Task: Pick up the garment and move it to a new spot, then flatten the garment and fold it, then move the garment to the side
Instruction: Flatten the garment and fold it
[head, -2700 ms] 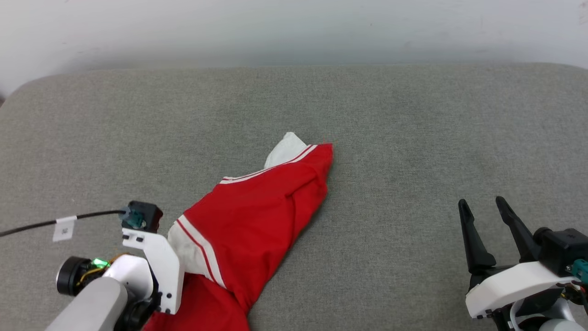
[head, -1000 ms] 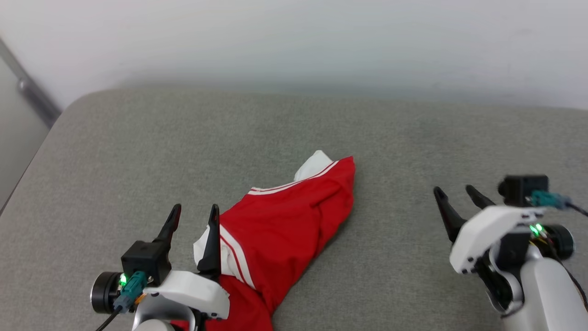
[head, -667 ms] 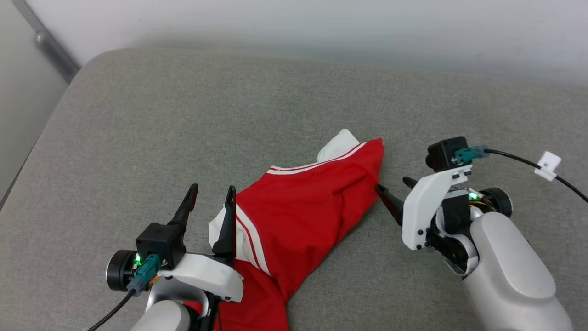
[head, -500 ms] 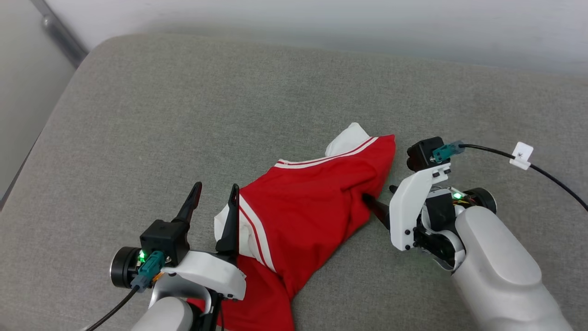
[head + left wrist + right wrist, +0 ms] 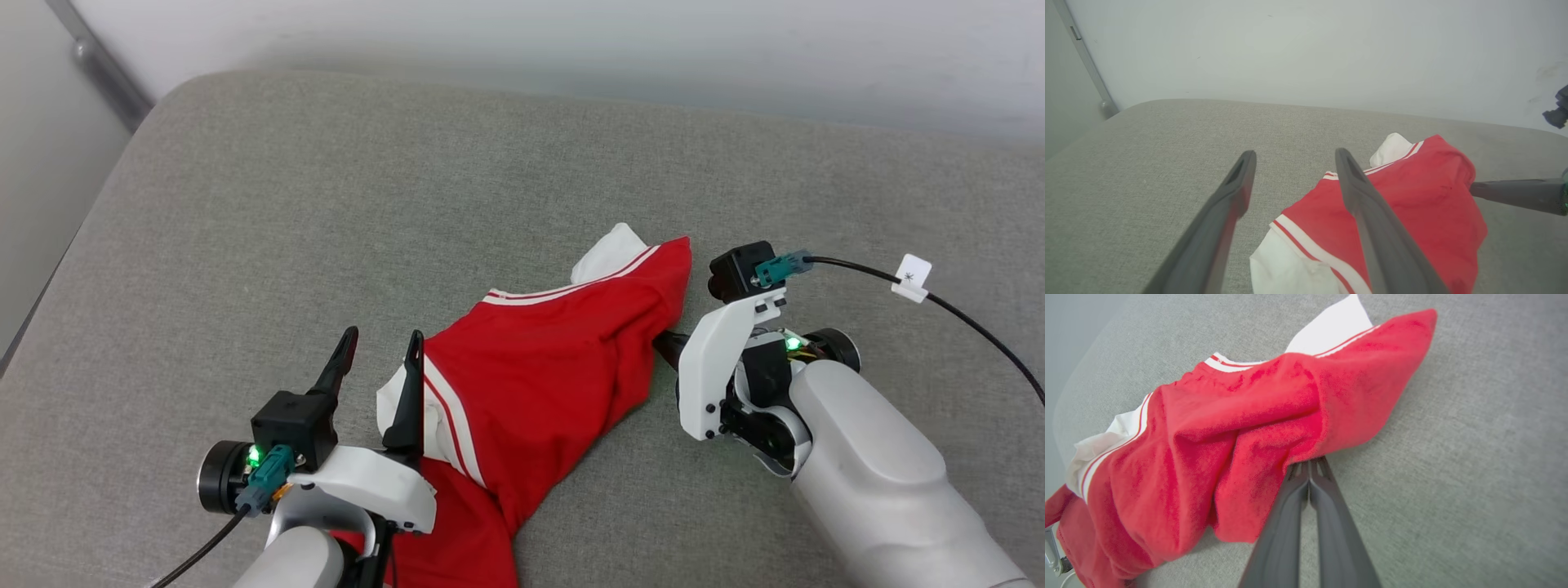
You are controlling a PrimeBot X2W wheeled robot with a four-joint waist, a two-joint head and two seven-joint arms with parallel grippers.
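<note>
The garment (image 5: pixel 539 384) is lying crumpled on the grey padded surface (image 5: pixel 326 204), near its middle, and is running down to the lower edge of the head view. Red body is bunching up, one white sleeve is poking out at the far end, and the other is lying by the left gripper (image 5: pixel 384 333). Red-and-white stripe trim is showing at both sleeve seams.

The left gripper is standing wide, with nothing between its fingers. Its right-hand finger is sitting just beside or over the near white sleeve; whether it is touching it cannot be told. In the left wrist view the left gripper (image 5: pixel 1295 153) is spreading over bare grey surface and the edge of the garment (image 5: pixel 1412 204).

The right gripper (image 5: pixel 663 341) is reaching in from the right side of the garment. In the right wrist view its fingers are pressing together, and the right gripper (image 5: pixel 1309 463) is touching the edge of a red fold of the garment (image 5: pixel 1241 428), its tips going under the cloth. The left wrist view is showing the right gripper (image 5: pixel 1472 188) coming in level, meeting the red cloth.

A black cable (image 5: pixel 980 327) is running from a teal plug (image 5: pixel 782 267) on the right wrist, carrying a white tag (image 5: pixel 912 272). A small dark mark is showing on the tag, too small to read.
</note>
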